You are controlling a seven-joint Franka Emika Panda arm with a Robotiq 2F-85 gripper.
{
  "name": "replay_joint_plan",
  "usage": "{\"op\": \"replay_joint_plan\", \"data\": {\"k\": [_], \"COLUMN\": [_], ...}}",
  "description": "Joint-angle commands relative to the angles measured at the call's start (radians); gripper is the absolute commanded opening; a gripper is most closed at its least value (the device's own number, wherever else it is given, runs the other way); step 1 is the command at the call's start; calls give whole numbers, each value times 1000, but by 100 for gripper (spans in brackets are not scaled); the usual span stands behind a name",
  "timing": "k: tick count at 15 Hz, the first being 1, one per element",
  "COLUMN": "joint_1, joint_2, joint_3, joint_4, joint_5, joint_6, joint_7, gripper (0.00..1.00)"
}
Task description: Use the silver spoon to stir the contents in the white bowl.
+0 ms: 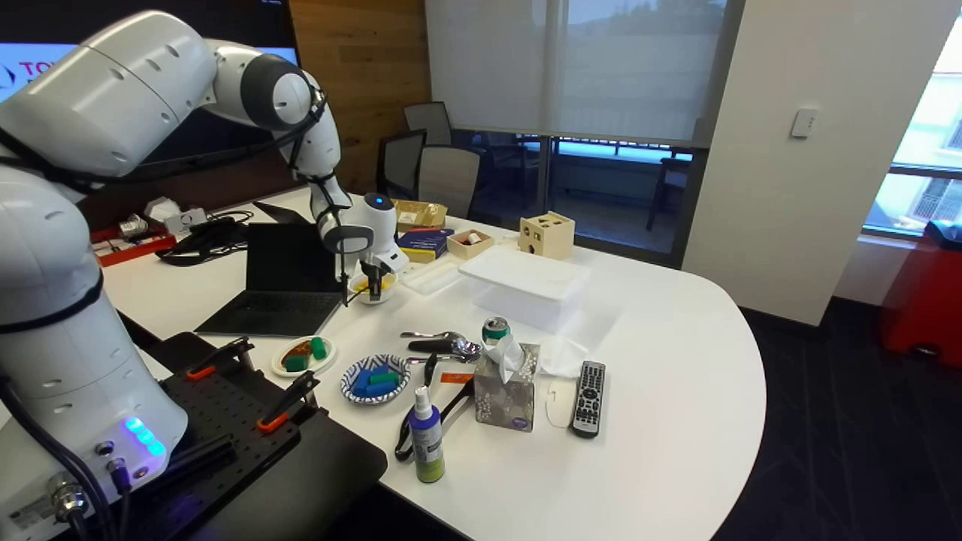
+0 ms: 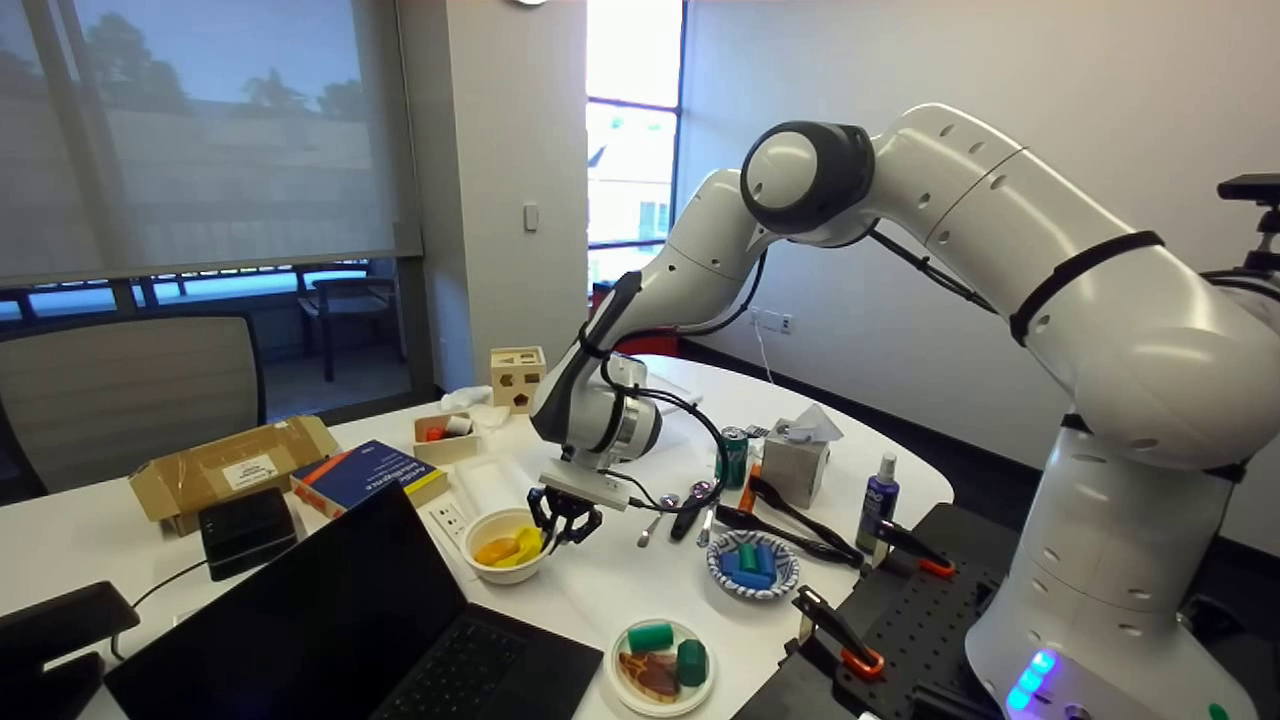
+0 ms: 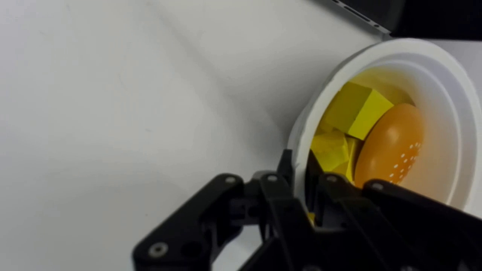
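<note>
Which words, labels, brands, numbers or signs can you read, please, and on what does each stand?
"TO", on the wall screen, the rest hidden.
"Artificial Intelligence", probably, on the blue book; blurred.
Too small or blurred: markings on the spray bottle, carton, can, tissue box and remote control.

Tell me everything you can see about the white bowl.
The white bowl is round, with a thick rim and a ridge around its inner wall, perhaps paper or plastic. It appears to rest about upright on the table, beside the open laptop. Faceted yellow pieces and a white-dotted orange piece lie inside. The gripper looks closed on its rim, one finger inside, one outside.
</note>
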Motion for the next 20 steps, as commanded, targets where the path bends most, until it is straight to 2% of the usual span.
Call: {"op": "replay_joint_plan", "data": {"k": [1,9,13,17,20], "joint_1": [30,26,-7,-65,-151], "joint_2": [-75,-203,-254,-281,-256], "joint_3": [-32,-67,-46,8,83], "joint_4": [-53,-270,-380,-474,-511], "joint_5": [-27,21,95,211,291], "joint_6": [-34,23,55,129,220], "joint_7": [58,138,133,98,64], "gripper": [2,2,2,2,2]}}
